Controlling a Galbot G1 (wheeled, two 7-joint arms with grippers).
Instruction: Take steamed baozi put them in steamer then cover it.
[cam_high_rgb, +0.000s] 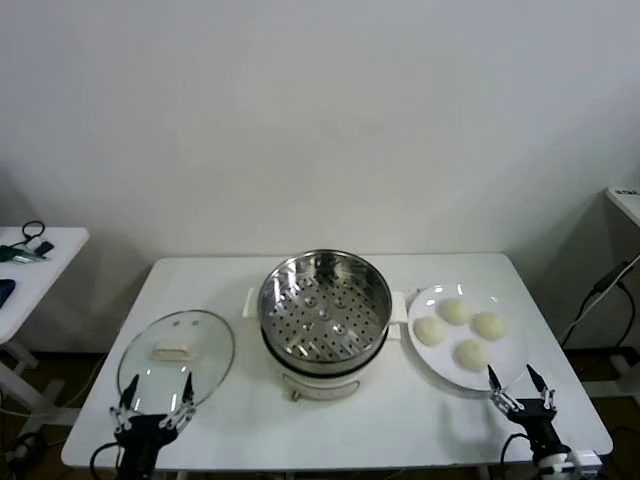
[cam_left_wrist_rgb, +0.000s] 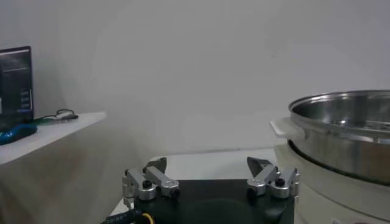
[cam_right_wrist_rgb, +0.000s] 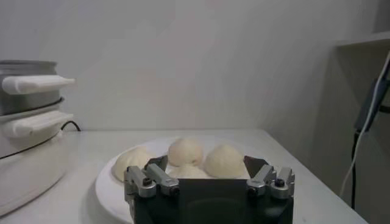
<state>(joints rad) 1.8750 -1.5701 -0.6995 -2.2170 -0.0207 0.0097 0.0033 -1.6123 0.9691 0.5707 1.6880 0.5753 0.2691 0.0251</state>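
The steamer (cam_high_rgb: 325, 310), a shiny steel pot with a hole-dotted tray and nothing in it, stands at the table's centre. Four pale baozi (cam_high_rgb: 455, 311) lie on a white plate (cam_high_rgb: 503, 372) to its right. The glass cover (cam_high_rgb: 176, 360) with its cream handle lies flat on the table to its left. My left gripper (cam_high_rgb: 157, 392) is open and empty, raised at the cover's near edge. My right gripper (cam_high_rgb: 510, 372) is open and empty at the plate's near edge. In the right wrist view its jaws (cam_right_wrist_rgb: 207, 163) stand wide, just short of the nearest baozi (cam_right_wrist_rgb: 189, 172).
A white side table (cam_high_rgb: 30, 260) with cables stands at the far left, and another surface (cam_high_rgb: 625, 200) at the far right with a hanging cable (cam_high_rgb: 600, 290). The steamer's side handles (cam_right_wrist_rgb: 33, 84) stick out toward the plate and the glass cover. The table's front edge lies just behind both grippers.
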